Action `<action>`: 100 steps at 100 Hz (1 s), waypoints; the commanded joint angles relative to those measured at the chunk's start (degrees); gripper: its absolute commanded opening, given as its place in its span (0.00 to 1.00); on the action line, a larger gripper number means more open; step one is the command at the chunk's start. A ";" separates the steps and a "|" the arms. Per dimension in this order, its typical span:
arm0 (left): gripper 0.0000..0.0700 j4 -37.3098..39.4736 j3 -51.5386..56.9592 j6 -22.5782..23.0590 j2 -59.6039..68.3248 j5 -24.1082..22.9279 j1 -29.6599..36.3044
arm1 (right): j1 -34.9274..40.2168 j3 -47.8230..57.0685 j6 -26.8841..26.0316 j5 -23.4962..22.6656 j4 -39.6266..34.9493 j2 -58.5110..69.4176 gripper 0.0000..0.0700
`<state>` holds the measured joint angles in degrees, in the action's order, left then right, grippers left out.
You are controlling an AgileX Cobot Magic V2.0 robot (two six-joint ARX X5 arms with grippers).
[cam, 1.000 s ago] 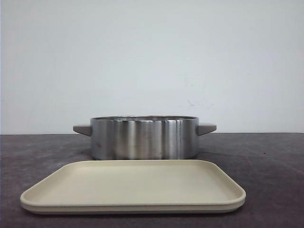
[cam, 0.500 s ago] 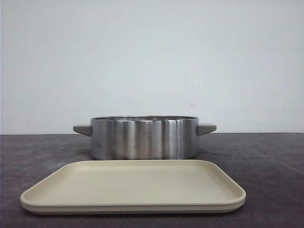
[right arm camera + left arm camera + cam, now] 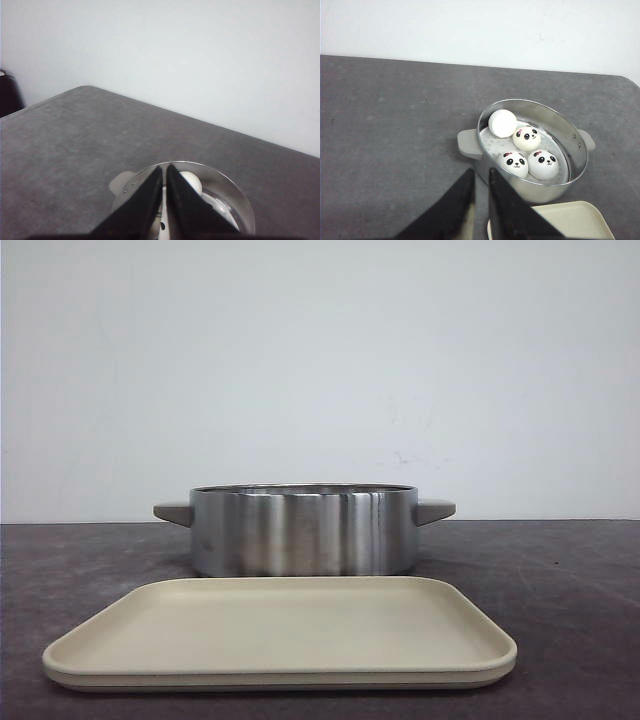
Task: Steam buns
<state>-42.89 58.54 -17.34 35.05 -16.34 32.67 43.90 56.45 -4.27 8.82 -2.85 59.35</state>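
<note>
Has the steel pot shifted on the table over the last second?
No. The steel pot keeps the same position behind the beige tray in the front view.

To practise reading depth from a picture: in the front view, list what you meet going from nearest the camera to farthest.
Cream tray → steel steamer pot with grey handles → bare stretch of dark grey table → white wall.

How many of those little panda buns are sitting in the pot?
4, all inside the pot. One bun is turned so its face is hidden, one sits beside it, and two lie side by side nearer the tray. None seem hidden.
</note>
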 commanded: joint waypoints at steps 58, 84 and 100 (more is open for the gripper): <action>0.00 0.74 0.74 -0.02 0.11 -0.17 0.42 | -26.23 -39.89 2.38 -10.82 10.40 -38.47 0.01; 0.00 0.74 0.74 -0.02 0.11 -0.17 0.42 | -38.80 -52.92 2.10 -13.33 10.45 -51.98 0.01; 0.00 0.72 0.74 -0.02 0.11 -0.17 0.42 | -41.44 -55.78 2.14 -13.33 5.73 -55.76 0.01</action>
<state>-42.89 58.54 -17.34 34.92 -16.34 32.67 2.85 0.80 -2.35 -4.38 4.49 4.25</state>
